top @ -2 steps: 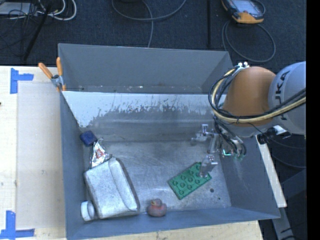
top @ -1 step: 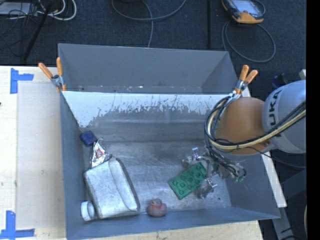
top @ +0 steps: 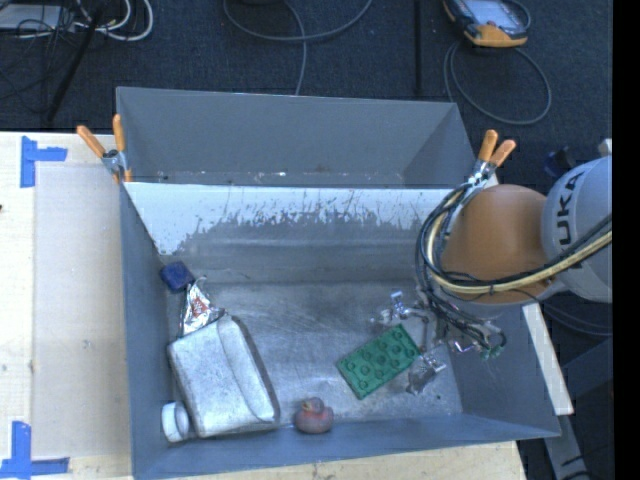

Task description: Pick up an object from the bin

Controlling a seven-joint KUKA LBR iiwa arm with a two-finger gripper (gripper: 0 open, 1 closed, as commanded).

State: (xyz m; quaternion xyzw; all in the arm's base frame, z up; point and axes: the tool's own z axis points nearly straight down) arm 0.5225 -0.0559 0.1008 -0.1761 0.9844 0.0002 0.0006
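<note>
Metal walls, grey and dull, slope down into the bin (top: 300,158). Its floor is scratched and streaked pale where the far wall meets it. From my station I see the end effector (top: 418,343) low in the near right part of the bin. It is a cluster of bright steel parts under the smooth, rounded orange cover (top: 495,238) on the wrist, with black and yellow cables (top: 440,238) looping past it. It sits at the right-hand edge of a green plate (top: 375,363), touching it or very nearly so. I cannot tell how far open it is, nor whether it has hold of anything.

The green plate is the thing nearest to it. It is a flat, hard-looking plastic rectangle with rows of small round studs on top, like a toy building base. It lies on the bin floor, turned at an angle to the walls.

Well apart from it, on the left side, lies a flattened bottle (top: 222,373), greyish white, crumpled and speckled, with a white cap (top: 174,421) toward the near left corner. Just beyond the bottle, by the left wall, is a crinkled foil wrapper (top: 197,308) with shiny silver and red patches, and past that a small blue block (top: 176,275). Near the front wall, between bottle and plate, rests a small, rounded, matte reddish-brown lump (top: 314,416); I cannot make out what kind of thing it is.
</note>
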